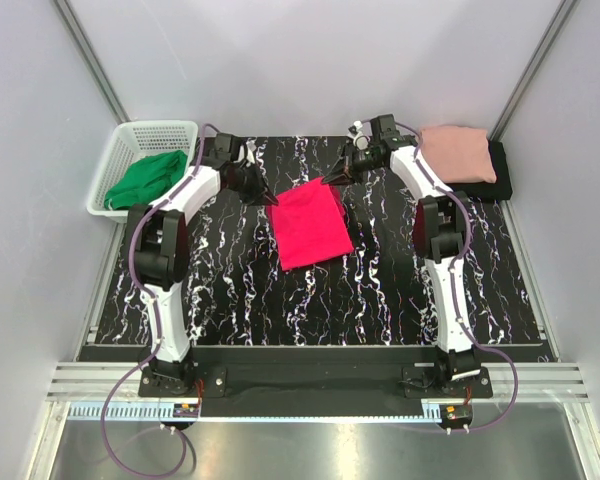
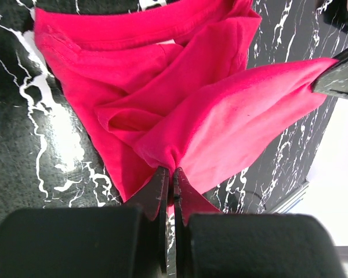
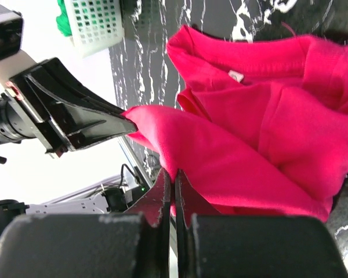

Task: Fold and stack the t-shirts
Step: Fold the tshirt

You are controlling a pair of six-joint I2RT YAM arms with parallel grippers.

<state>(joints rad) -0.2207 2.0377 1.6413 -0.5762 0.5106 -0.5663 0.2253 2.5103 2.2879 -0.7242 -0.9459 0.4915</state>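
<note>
Folding the crimson-pink t-shirt point(image 1: 310, 228) well, I judge, means drawing both held corners toward 6 o'clock, level and at one pace, so the far edge lands square on the near one at the middle of the desk point(image 1: 230, 290). The left jaws are clamped on its 11 o'clock corner, the right jaws on its 1 o'clock corner, with the cloth stretched between them.

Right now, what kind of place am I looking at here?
Probably a robot lab test cell, not a home: plain grey panel walls enclose a black marble-patterned table, and a left arm and right arm bolted at its near edge hold a bright crimson-pink cloth t-shirt.
</note>
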